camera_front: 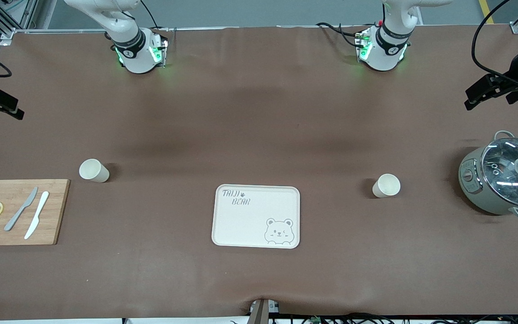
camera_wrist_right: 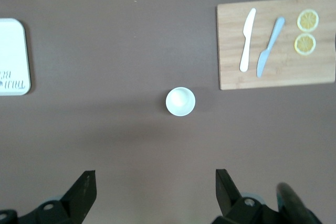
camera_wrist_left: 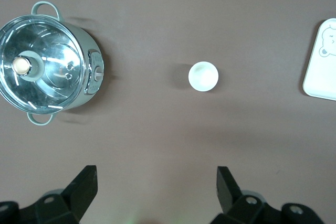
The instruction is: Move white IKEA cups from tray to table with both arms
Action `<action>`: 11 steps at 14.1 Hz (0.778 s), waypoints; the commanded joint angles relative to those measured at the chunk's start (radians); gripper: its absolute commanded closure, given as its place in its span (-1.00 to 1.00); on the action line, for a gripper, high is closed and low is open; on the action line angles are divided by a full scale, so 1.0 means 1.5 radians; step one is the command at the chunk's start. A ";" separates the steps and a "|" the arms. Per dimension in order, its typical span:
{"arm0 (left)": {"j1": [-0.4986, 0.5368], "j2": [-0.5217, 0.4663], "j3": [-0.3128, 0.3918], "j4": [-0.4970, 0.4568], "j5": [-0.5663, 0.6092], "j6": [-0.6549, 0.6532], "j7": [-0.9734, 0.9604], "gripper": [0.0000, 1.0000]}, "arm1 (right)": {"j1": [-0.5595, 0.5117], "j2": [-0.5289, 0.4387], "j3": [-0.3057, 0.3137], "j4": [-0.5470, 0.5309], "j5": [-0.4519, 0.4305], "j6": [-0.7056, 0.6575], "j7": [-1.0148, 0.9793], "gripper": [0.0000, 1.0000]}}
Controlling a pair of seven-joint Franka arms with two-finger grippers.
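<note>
Two white cups stand upright on the table: one cup (camera_front: pixel 93 170) beside the cutting board (camera_front: pixel 16 211) with two knives and two lemon slices, another cup (camera_front: pixel 386 185) between tray (camera_front: pixel 257 216) and pot (camera_front: pixel 502 177). Left gripper (camera_wrist_left: pixel 155 190) and right gripper (camera_wrist_right: pixel 155 190) hang above, fingers spread, empty

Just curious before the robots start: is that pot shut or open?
Shut. A glass lid with a knob sits on the pot; the left wrist view shows it too.
</note>
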 commanded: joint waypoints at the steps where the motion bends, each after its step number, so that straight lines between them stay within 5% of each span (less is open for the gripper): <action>1: 0.003 -0.003 0.002 0.006 -0.014 0.003 0.014 -1.00 | 0.004 -0.017 -0.001 -0.006 -0.020 0.009 0.035 -1.00; 11: -0.002 0.005 0.001 0.006 -0.014 0.004 0.013 -1.00 | 0.002 0.002 -0.002 0.053 -0.013 -0.007 0.036 -1.00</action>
